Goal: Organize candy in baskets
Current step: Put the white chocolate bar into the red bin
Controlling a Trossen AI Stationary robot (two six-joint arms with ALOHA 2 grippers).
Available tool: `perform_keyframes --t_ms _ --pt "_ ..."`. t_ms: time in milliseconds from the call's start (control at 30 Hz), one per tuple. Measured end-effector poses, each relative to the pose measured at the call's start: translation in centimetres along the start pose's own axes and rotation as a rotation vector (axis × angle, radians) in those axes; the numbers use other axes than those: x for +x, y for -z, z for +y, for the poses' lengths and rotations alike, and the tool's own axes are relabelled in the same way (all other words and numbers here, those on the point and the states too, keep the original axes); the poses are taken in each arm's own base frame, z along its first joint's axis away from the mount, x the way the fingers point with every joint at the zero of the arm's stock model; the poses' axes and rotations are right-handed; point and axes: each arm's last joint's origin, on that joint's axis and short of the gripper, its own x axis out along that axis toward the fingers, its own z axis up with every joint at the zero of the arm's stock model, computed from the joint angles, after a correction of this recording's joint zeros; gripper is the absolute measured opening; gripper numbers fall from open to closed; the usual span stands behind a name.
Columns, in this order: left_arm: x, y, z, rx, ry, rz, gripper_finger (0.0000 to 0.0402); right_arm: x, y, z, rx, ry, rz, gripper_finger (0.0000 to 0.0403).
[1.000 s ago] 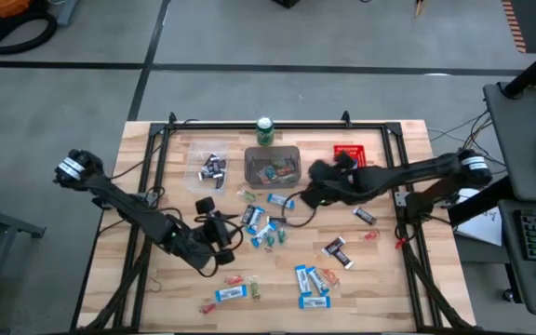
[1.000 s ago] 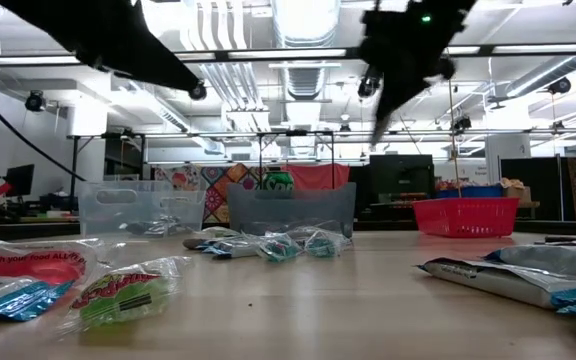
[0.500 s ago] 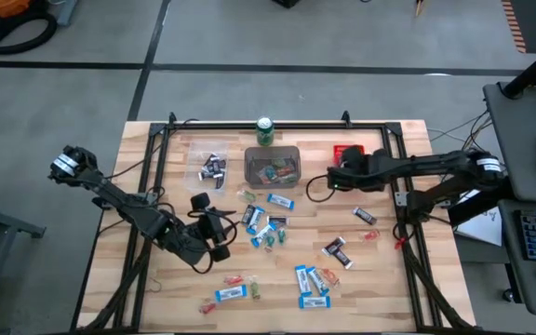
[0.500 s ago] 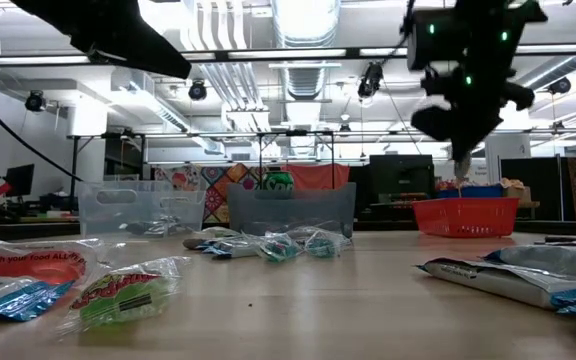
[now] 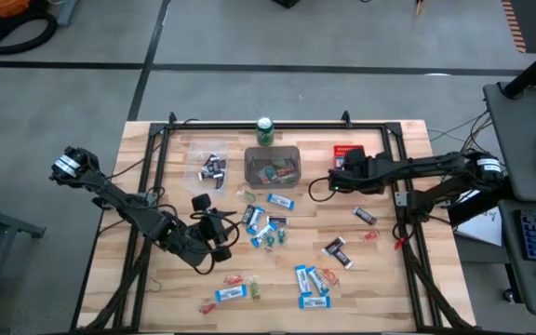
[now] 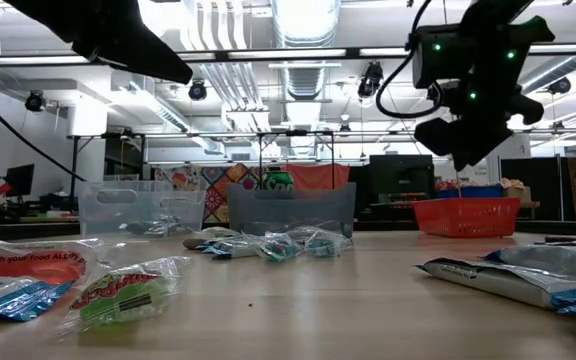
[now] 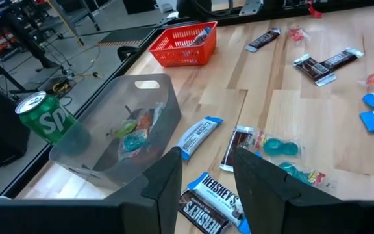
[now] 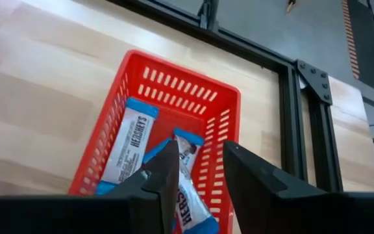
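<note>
The red basket stands at the table's far right and holds a blue-and-white bar. My right gripper hangs open above this basket. A second blue-and-white bar shows between and below its fingers. My left gripper is open over the table's middle left, above a dark bar, with nothing between its fingers. The grey basket holds small bright sweets. The clear basket holds dark bars. Loose candy lies spread across the tabletop. My right gripper has a finger on each side of the second bar's upper end, coming from above at a slant over the red basket. Whether either finger touches the bar I cannot tell.
A green drink can stands at the far edge behind the grey basket. More blue-and-white bars lie near the front edge, and dark bars lie to the right. A black frame rail runs just beyond the red basket.
My right gripper has swung from over the table's middle toward the right and far edge, coming down over the red basket and rolling as it went. It is still moving. My left arm has kept still.
</note>
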Motion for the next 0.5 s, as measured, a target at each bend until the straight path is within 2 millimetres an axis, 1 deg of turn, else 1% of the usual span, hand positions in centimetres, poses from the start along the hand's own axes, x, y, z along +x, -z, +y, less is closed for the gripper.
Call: perform_keyframes --t_ms 100,200,367,500 --pt "0.0 0.0 0.0 0.000 0.000 0.000 0.0123 -0.4 -0.5 0.2 0.003 -0.017 -0.007 0.0113" --pt "0.0 0.0 0.0 0.004 0.000 0.001 0.0123 -1.4 -1.1 0.6 -0.015 -0.062 -0.015 0.0113" --pt "0.0 0.0 0.0 0.005 0.001 0.000 0.0123 -4.4 -2.0 1.9 -0.078 -0.189 -0.079 0.0113" --pt "0.0 0.0 -0.1 0.002 0.001 -0.001 0.0123 -7.4 -1.7 3.3 -0.185 -0.331 -0.161 0.0109"
